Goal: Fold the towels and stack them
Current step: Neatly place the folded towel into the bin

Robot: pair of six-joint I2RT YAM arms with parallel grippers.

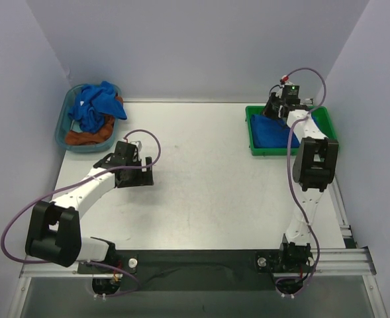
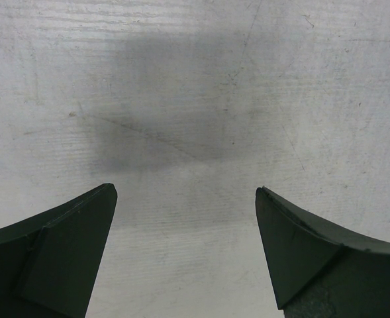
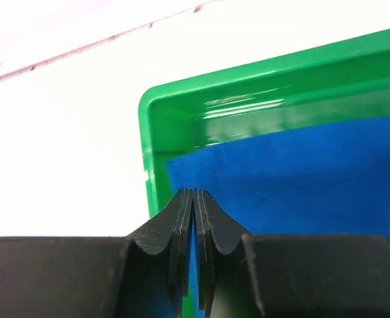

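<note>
Crumpled blue towels (image 1: pixel 97 106) are heaped in a clear bin (image 1: pixel 62 124) at the back left. A flat blue towel (image 1: pixel 274 132) (image 3: pixel 300 172) lies in the green tray (image 1: pixel 253 144) (image 3: pixel 148 132) at the back right. My right gripper (image 1: pixel 275 110) (image 3: pixel 193 192) hovers over the tray's far-left corner, jaws shut with nothing between them. Left of the table's middle, my left gripper (image 1: pixel 131 171) (image 2: pixel 186 199) stands wide open just above bare tabletop, holding nothing.
An orange-brown cloth (image 1: pixel 82 138) lies under the towels in the bin. Pale walls close in the table at the back and on both sides. A dark strip runs along the near edge by the arm bases.
</note>
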